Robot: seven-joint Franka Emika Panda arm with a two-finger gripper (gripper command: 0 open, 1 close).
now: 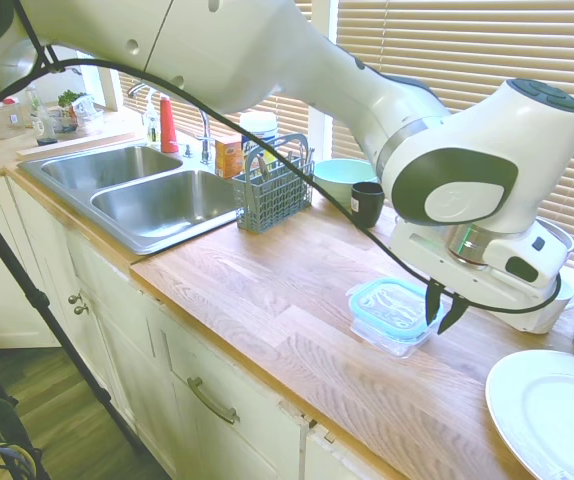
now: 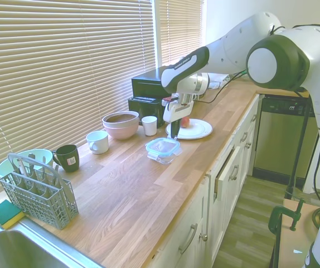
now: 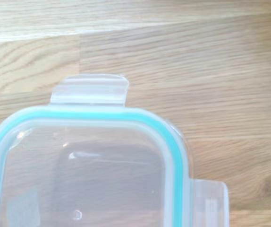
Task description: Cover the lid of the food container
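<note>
The flat clear plastic lid with the teal rim seal [image 1: 395, 303] sits on top of the small clear glass food container [image 1: 387, 338], squared up with it, its snap tabs sticking out at the sides and not folded down. The pair stands on the wooden countertop [image 1: 267, 300], about midway between the front edge and the blinds. In the wrist view the lid [image 3: 83, 170] fills the lower part of the picture, one corner and two clear tabs showing over the wood grain.

The white arm's two-finger gripper [image 1: 444, 309] hangs at the lid's far-right edge, its dark fingertips [image 1: 432, 300] a small way apart. From the other side, the gripper [image 2: 174, 132] is just above and behind the container [image 2: 162, 149]; whether a fingertip touches the lid I cannot tell.

Just past the container toward the arm lies a round white plate [image 2: 191, 129] with something small and red on it. Along the blinds stand a white cup [image 2: 149, 125], a wide pink bowl [image 2: 121, 124], a white mug [image 2: 97, 142], a dark green mug [image 2: 67, 157] and a round mint-green bowl [image 2: 15, 162]. A grey plastic cutlery basket [image 1: 273, 190] stands beside the stainless steel double sink [image 1: 137, 190], with a red bottle [image 1: 168, 126] behind the basin.
</note>
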